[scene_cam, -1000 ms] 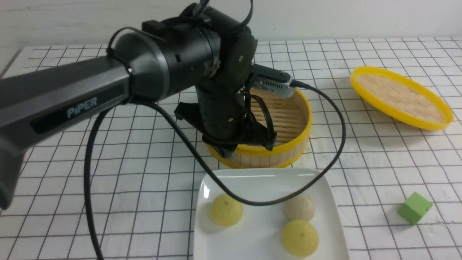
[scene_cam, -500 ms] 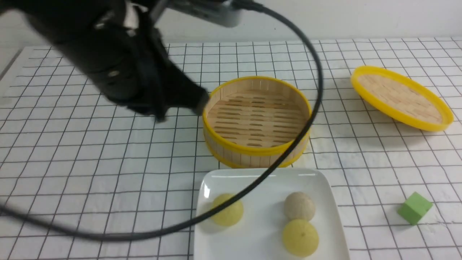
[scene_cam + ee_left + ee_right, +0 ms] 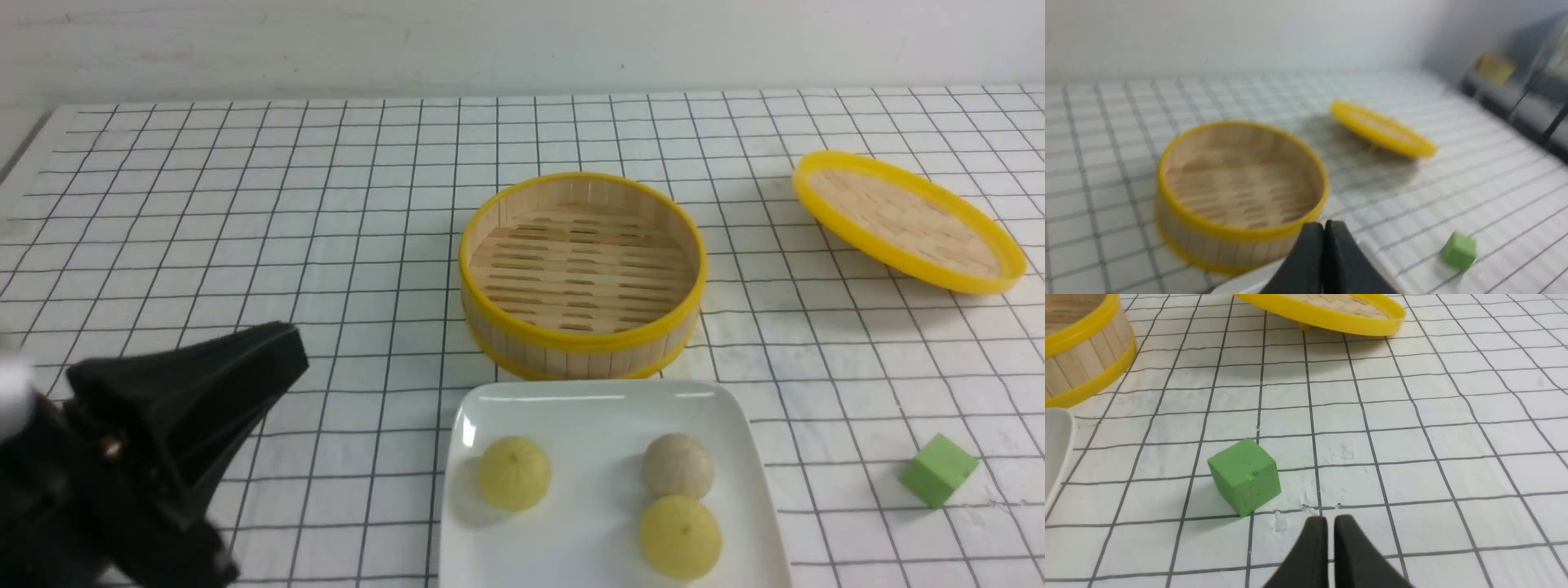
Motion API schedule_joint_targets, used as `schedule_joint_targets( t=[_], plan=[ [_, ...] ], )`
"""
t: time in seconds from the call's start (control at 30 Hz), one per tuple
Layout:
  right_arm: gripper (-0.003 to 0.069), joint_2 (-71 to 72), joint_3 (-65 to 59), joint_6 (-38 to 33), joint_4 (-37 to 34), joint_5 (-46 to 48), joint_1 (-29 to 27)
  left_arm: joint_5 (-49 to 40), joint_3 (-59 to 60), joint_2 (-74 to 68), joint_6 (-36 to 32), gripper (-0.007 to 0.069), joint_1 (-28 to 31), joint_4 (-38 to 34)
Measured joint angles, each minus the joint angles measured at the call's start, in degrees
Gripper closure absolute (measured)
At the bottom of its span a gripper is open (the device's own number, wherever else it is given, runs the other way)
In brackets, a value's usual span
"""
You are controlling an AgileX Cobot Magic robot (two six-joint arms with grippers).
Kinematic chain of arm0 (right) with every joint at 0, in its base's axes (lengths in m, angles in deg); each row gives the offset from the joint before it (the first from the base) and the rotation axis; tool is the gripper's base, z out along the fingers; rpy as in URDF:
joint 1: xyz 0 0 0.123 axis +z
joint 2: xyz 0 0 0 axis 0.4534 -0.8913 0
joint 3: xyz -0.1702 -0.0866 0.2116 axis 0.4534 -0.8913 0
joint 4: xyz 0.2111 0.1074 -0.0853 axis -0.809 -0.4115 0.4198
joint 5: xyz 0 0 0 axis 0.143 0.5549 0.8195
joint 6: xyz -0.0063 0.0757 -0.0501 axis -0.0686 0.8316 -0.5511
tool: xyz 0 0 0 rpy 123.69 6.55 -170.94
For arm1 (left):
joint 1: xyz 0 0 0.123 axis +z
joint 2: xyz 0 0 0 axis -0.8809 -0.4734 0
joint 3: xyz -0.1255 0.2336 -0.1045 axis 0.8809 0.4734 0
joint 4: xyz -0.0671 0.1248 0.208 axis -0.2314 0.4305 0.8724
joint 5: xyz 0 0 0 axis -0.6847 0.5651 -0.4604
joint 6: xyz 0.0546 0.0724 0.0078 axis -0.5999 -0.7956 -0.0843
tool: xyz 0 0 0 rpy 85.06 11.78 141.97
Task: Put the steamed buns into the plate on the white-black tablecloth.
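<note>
Two pale yellow-green steamed buns lie on the white plate (image 3: pixel 571 408) at the near middle of the white-black tablecloth (image 3: pixel 245 204): one at the plate's left (image 3: pixel 513 473), one at its near right (image 3: pixel 680 536). A beige-grey bun (image 3: pixel 677 466) sits just behind the right one. My left gripper (image 3: pixel 282 347) is shut and empty, raised at the near left, well apart from the plate; in the left wrist view (image 3: pixel 1324 225) its jaws meet. My right gripper (image 3: pixel 1330 520) is shut and empty above the cloth, out of the front view.
An empty yellow-rimmed bamboo steamer basket (image 3: pixel 581 273) stands just behind the plate. Its woven lid (image 3: pixel 906 219) lies tilted at the far right. A small green cube (image 3: pixel 938 469) sits right of the plate, close to my right gripper (image 3: pixel 1244 475).
My left arm has pulled back from over the steamer basket to the near left corner of the table. The buns and plate have not moved.
</note>
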Motion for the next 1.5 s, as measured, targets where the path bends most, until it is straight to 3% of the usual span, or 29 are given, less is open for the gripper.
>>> schedule_joint_targets(
  t=[0.07, 0.17, 0.57, 0.7, 0.83, 0.93, 1.07, 1.27, 1.5],
  plan=[
    [0.0603, 0.00, 0.00, 0.00, 0.00, 0.00, 0.00, 7.10, 6.39, 5.48, 0.25, 0.0610, 0.00, 0.00],
    [0.0597, 0.00, 0.00, 0.00, 0.00, 0.00, 0.00, 9.23, 11.54, 9.92, -0.25, 0.0610, 0.00, 0.00],
    [0.0589, 0.00, 0.00, 0.00, 0.11, 0.00, 0.00, 3.45, 17.67, 13.14, -5.63, 0.0603, 0.63, -1.73],
    [0.0583, 0.00, 0.00, 0.00, 0.22, 0.00, 0.00, -3.65, 17.92, 13.28, -9.92, 0.0598, 6.70, -5.78],
    [0.0579, 0.00, 0.00, 0.00, 0.22, 0.00, 0.00, -8.91, 19.41, 13.28, -15.16, 0.0594, 17.08, -6.49],
    [0.0575, 0.00, 0.00, 0.00, 0.22, 0.00, -0.04, -11.32, 19.55, 14.16, -16.93, 0.0591, 25.63, -6.56],
    [0.0570, 0.00, 0.00, 0.00, 0.24, 0.00, -0.04, -15.85, 19.59, 20.83, -17.38, 0.0589, 32.74, -5.81],
    [0.0561, 0.00, 0.00, 0.00, 0.24, 0.00, -0.04, -23.08, 21.39, 28.20, -17.57, 0.0586, 38.83, -5.47],
    [0.0554, 0.00, 0.00, 0.00, 0.24, 0.00, -0.04, -22.61, 24.51, 29.45, -17.63, 0.0580, 39.42, -5.50]
  ],
)
